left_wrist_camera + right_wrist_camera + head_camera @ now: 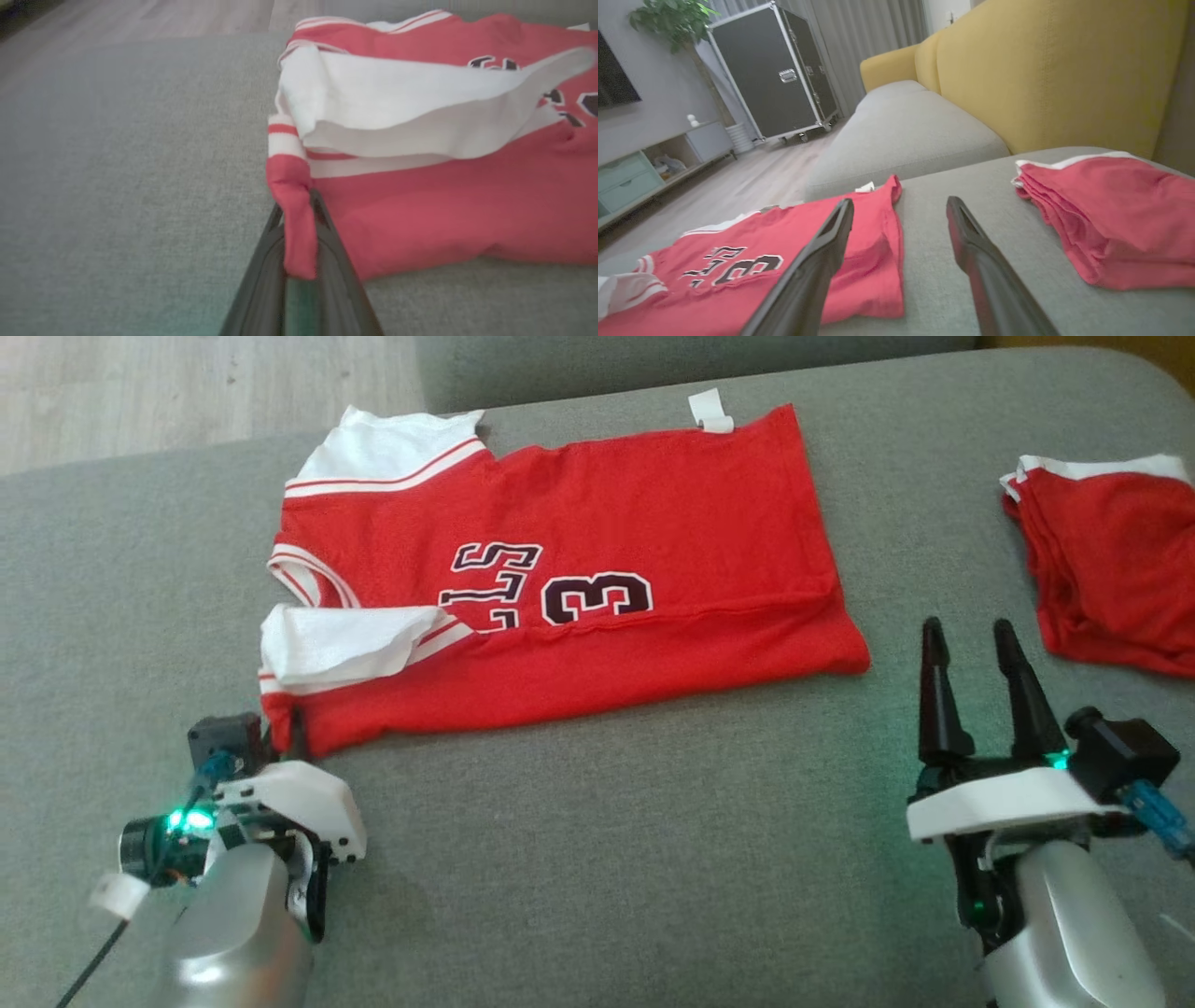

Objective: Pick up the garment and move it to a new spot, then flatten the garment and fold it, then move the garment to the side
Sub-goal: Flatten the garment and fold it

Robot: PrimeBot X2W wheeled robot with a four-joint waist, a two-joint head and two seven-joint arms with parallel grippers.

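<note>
The left fingers point(259, 275) are pinching the near left corner of the red jersey point(653, 523), which is lying flat on the grey sofa cushion point(560, 849). The right fingers point(938, 700) are standing spread and empty beside its hem, a folded red garment point(1120, 569) lying further right.

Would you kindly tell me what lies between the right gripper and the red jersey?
Nothing but bare grey cushion lies between the open right gripper and the red jersey, seen in the head view.
</note>
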